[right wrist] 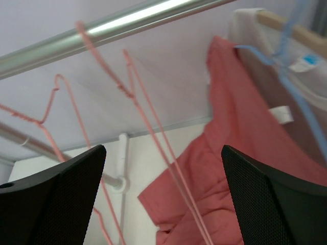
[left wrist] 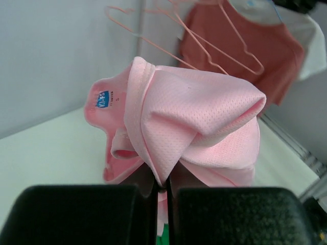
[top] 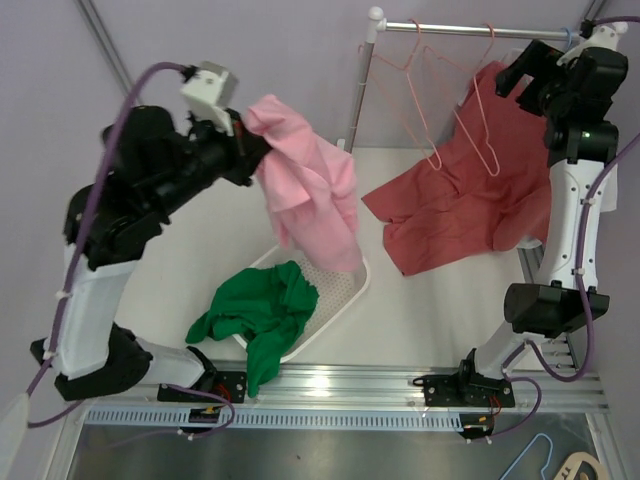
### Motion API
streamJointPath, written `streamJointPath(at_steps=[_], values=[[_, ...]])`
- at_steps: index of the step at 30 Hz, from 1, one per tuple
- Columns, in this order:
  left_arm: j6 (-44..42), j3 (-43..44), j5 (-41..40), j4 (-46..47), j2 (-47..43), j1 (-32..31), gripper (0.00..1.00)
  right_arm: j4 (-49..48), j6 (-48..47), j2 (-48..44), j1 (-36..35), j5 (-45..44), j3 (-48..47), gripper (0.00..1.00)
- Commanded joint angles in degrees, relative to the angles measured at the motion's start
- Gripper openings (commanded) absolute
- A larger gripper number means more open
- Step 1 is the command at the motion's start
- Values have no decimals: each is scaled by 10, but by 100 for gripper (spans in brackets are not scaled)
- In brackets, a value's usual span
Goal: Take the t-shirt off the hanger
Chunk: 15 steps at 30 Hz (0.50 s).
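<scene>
My left gripper (top: 250, 145) is shut on a bunched pink t-shirt (top: 310, 185) and holds it in the air above the basket. In the left wrist view the pink t-shirt (left wrist: 199, 117) is pinched between the closed jaws of the left gripper (left wrist: 163, 190). A red t-shirt (top: 470, 200) hangs from the right end of the rail (top: 470, 30), its lower part spread on the table. My right gripper (top: 512, 78) is open and empty just beside its top. In the right wrist view the right gripper (right wrist: 162, 153) faces the red t-shirt (right wrist: 245, 153) and a light blue hanger (right wrist: 286, 76).
Two empty pink wire hangers (top: 420, 90) hang on the rail, one crossing in front of the red shirt; they also show in the right wrist view (right wrist: 138, 102). A white basket (top: 340, 290) on the table holds a green t-shirt (top: 262, 305). The rail's post (top: 360, 90) stands behind it.
</scene>
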<state>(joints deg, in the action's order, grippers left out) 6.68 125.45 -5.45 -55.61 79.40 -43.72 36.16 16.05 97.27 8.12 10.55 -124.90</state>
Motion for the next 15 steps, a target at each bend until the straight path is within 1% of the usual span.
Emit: streamJointPath(at_steps=[1,3,5,6,7,8,9,10,11,12,15], values=[[-12,20,-11,-5,-33,50,1,31,5,-14,45,-33,-32,99],[-3,-3,11,-16,-47,69,1,42,-8,-12,61,-52,-34,99],[11,-64,22,-1,-63,69,1,45,-19,-12,68,-75,-34,100],[18,-168,40,13,-93,69,1,47,-24,-12,74,-83,-34,99],[25,-212,50,34,-112,69,1,48,-36,-12,78,-87,-32,99],[39,-257,73,86,-131,69,1,48,-42,-12,81,-90,-31,99],[47,-375,96,111,-164,69,1,46,-47,-12,84,-90,-27,99],[52,-406,99,144,-176,68,1,41,-56,-9,91,-85,-23,99],[62,-430,98,155,-184,69,1,37,-58,-6,95,-78,-22,100],[67,-493,97,163,-195,69,1,34,-57,-2,101,-56,-24,99],[84,-558,91,191,-207,69,1,29,-52,31,114,-12,-50,99]])
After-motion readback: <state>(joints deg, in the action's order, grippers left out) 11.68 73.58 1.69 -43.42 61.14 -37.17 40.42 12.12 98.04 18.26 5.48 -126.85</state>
